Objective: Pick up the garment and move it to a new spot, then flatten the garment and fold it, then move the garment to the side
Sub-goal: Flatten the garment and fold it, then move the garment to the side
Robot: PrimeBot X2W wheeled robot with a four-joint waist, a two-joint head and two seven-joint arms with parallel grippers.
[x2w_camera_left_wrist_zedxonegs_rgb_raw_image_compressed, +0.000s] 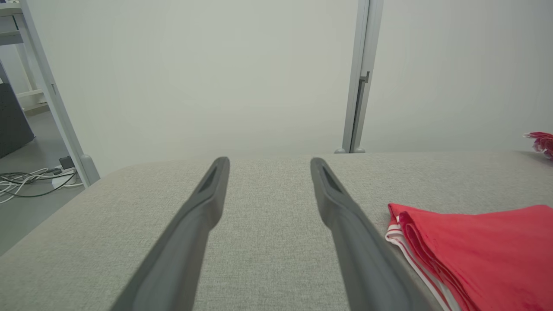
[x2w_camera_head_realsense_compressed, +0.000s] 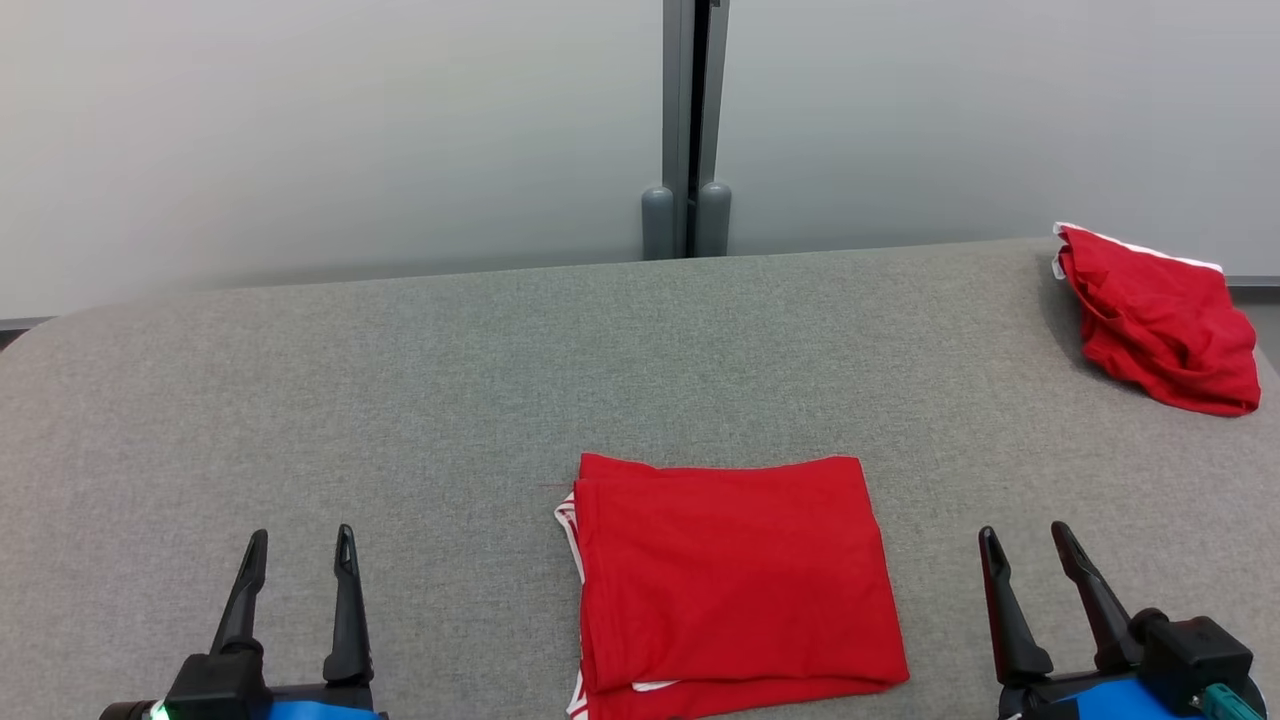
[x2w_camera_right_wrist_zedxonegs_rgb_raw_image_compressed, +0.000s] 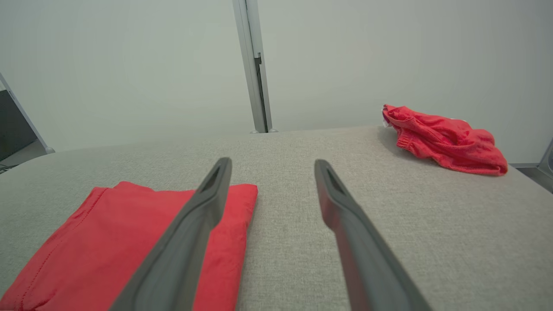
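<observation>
The left gripper (x2w_camera_head_realsense_compressed: 302, 535) and the right gripper (x2w_camera_head_realsense_compressed: 1024, 530) both hang with their jaws spread wide and nothing between them, low over the near edge of the table (x2w_camera_head_realsense_compressed: 400, 380), fingers pointing away from the robot. Between them, touching neither, lies the folded garment (x2w_camera_head_realsense_compressed: 735, 575): a red rectangle in neat layers with a white-striped hem peeping out along its left edge, closer to the right gripper's inner finger in the right wrist view. The flattening and folding look finished, so the step in hand is probably the last one, moving the garment to the side. That would call for one or both grippers to slide under or pinch the stacked layers along an edge, catching all of them so the fold does not spill open when carried. A second, crumpled red garment (x2w_camera_head_realsense_compressed: 1160, 320) sits well apart at the far right corner. The table is covered in grey woven cloth, bounded behind by pale wall panels (x2w_camera_head_realsense_compressed: 300, 130) joined at a grey post (x2w_camera_head_realsense_compressed: 690, 120); the left wrist view catches loose cables (x2w_camera_left_wrist_zedxonegs_rgb_raw_image_compressed: 26, 181) on the floor.
</observation>
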